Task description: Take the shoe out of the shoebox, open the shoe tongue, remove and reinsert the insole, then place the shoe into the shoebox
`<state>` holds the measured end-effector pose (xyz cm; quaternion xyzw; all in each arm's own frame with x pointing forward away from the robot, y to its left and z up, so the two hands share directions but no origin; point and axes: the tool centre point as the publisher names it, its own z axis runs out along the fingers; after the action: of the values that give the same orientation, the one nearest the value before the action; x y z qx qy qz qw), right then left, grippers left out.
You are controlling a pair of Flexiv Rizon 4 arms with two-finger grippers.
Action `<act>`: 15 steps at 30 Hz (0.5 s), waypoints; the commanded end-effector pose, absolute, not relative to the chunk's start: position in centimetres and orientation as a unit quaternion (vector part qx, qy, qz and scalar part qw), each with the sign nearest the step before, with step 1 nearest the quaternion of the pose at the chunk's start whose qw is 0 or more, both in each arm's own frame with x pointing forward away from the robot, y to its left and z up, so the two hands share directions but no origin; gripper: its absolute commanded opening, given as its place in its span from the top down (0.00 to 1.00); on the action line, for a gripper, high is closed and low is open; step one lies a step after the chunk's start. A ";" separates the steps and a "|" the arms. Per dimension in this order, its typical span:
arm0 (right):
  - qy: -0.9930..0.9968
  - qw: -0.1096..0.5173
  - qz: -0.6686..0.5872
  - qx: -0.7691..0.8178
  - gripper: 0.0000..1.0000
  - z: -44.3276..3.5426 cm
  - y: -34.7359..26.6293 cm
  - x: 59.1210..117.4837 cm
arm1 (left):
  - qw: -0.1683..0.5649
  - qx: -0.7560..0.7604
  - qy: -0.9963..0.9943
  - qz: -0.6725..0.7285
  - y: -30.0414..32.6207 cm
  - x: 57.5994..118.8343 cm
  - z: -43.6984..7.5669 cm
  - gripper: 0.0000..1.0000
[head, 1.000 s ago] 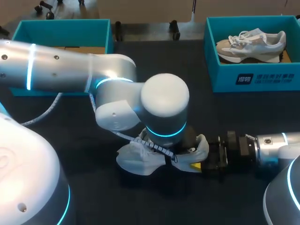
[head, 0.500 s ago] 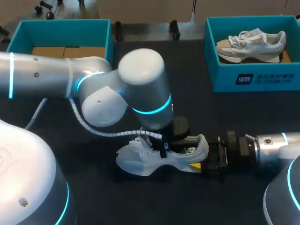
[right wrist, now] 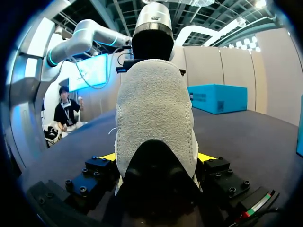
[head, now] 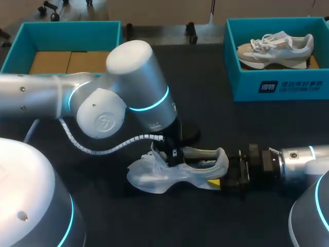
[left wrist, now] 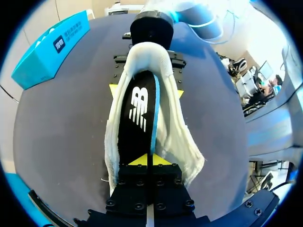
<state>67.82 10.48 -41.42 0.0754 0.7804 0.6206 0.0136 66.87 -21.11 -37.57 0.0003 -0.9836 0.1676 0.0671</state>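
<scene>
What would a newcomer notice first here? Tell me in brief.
The white shoe lies mid-table, held from both ends: the right gripper is shut on its heel, and the left gripper is shut on the black insole inside its opening. A second shoe sits in the teal shoebox at the table's far right corner.

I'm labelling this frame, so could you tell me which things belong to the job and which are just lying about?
In the job: shoe, its insole, empty shoebox, left gripper pinching the insole, right gripper clamping the shoe.
Lying about: second shoebox, other shoe inside it.
</scene>
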 end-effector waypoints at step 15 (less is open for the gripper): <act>0.782 0.014 0.619 0.076 1.00 -41.3 10.7 67.7 | 0.088 -0.002 -0.968 0.234 -20.3 66.6 -35.7 1.00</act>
<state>67.73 10.54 -41.40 0.0750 0.7803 0.6207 0.0135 66.62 -20.78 -35.58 -0.0030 -0.9717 0.2188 0.0890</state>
